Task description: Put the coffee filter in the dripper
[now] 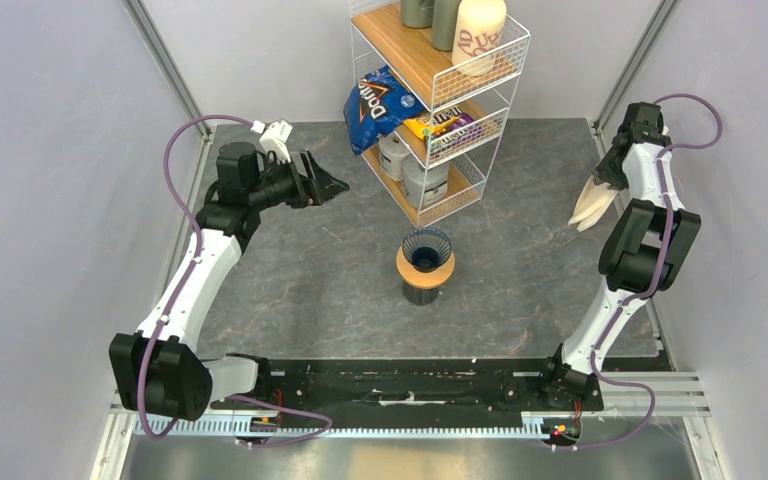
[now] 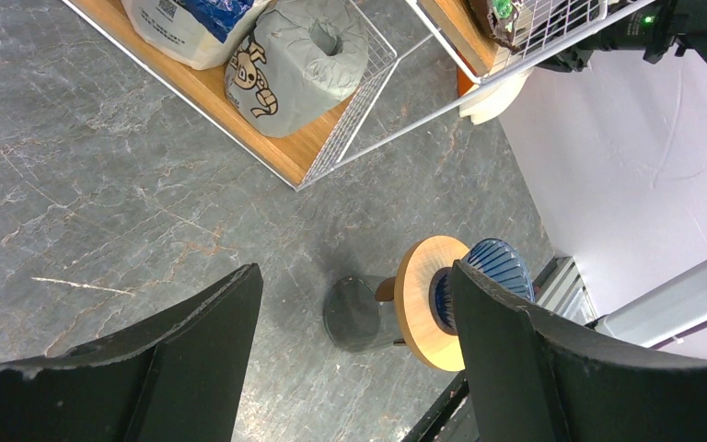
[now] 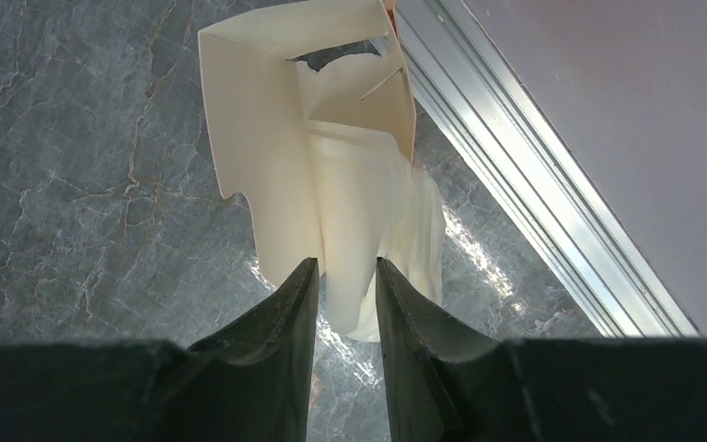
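Observation:
The dripper, a dark blue ribbed cone, sits in a tan wooden ring on top of a dark cup at the table's middle. The left wrist view shows the dripper behind the right finger, with the ring and cup beside it. The coffee filter, a creased cream-white paper, hangs above the table's right edge. My right gripper is closing on its lower fold; in the wrist view the filter fans out past the gripper. My left gripper hovers open at the rear left, holding nothing.
A wire shelf with wooden boards stands at the back, holding a blue chip bag, a cream canister and wrapped rolls. An aluminium rail and a wall run close along the right gripper's side.

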Controlling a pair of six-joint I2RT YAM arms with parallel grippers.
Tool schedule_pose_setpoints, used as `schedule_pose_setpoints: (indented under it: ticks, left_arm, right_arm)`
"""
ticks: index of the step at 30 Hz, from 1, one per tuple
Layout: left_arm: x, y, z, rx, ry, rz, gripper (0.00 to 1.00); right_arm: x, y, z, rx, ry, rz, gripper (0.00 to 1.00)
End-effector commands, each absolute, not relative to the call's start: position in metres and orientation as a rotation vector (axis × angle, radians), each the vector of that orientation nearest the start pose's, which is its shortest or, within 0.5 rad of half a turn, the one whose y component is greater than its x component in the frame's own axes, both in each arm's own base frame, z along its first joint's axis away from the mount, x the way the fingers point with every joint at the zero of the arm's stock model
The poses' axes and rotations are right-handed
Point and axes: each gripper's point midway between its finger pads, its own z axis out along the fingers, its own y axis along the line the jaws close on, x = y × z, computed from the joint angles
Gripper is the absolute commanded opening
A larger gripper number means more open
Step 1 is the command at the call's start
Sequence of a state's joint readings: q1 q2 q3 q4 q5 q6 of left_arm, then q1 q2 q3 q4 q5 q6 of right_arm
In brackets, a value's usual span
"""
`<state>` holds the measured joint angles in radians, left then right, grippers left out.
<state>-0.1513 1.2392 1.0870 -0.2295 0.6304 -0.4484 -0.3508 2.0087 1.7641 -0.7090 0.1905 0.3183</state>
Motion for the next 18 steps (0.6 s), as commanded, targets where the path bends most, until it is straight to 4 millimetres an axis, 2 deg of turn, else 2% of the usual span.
schedule_pose_setpoints:
  ticks: [1,14,18]
  left_arm:
    - [0.347,-0.170,0.295,0.144,1.946,-1.002,0.82]
    - [0.351,-0.170,0.295,0.133,1.950,-1.000,0.82]
    - [0.352,-0.170,0.295,0.135,1.950,-0.998,0.82]
  right_arm:
    - [0.474,-0.200,0.138,0.896,2.284,-0.274,0.36]
    - [0.476,-0.205,0.128,0.899,2.297,-0.303,0.24]
    - [0.474,-0.205,0.125,0.908,2.300,-0.309,0.15]
